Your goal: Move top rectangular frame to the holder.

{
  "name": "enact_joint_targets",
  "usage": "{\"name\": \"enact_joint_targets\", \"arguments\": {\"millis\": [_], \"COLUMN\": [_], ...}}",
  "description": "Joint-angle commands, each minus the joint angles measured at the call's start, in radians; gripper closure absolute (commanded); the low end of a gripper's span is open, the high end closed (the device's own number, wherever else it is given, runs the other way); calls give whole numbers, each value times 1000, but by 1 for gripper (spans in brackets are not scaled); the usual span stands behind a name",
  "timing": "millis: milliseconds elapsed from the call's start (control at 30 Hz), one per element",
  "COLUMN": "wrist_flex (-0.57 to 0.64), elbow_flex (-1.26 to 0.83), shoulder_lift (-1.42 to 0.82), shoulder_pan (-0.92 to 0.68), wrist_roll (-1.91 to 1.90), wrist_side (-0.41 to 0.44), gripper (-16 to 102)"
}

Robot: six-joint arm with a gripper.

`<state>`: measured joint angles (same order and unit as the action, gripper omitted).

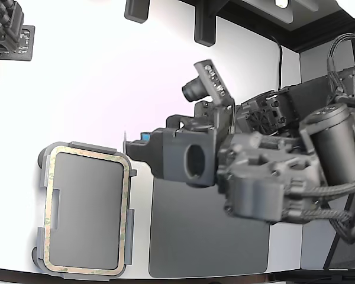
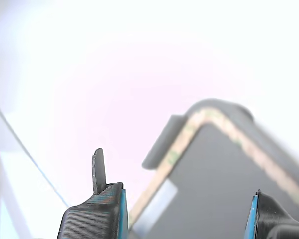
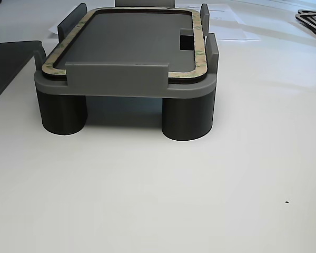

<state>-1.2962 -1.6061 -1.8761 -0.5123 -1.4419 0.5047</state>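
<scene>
The tan rectangular frame (image 1: 47, 207) lies flat inside the light grey holder (image 1: 92, 145) at the exterior view's lower left, seated between its raised edge tabs. In the other view the frame (image 3: 68, 45) rests on top of the holder (image 3: 116, 76), which stands on round legs. My gripper (image 1: 133, 155) is open and empty, hovering by the holder's upper right corner in the exterior view, apart from it. In the wrist view the gripper (image 2: 187, 219) shows two spread fingers (image 2: 107, 209) with a corner of the frame (image 2: 224, 124) and the holder (image 2: 162, 144) beyond them.
A dark grey flat mat (image 1: 207, 236) lies on the white table right of the holder in the exterior view, partly under my arm. A second arm's black parts (image 1: 6, 29) sit at the upper left. Dark fixtures (image 1: 204, 23) stand at the table's back edge.
</scene>
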Motion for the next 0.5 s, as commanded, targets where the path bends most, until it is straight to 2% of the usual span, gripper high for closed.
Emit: {"name": "enact_joint_targets", "arguments": {"millis": [0,200,267,367,467], "wrist_flex": [152,264,279,273,339], "elbow_flex": [-213,-552,-603,-676,-842], "shoulder_lift": [-287,-686,-733,-801,-946], "shoulder_pan": [80,416,451,459,463], "wrist_roll": [764,1195,1247,1270,1308], "wrist_side": [18,-314,-347,-350,-350], "gripper": [-14,-14,-14,-14,-14]}}
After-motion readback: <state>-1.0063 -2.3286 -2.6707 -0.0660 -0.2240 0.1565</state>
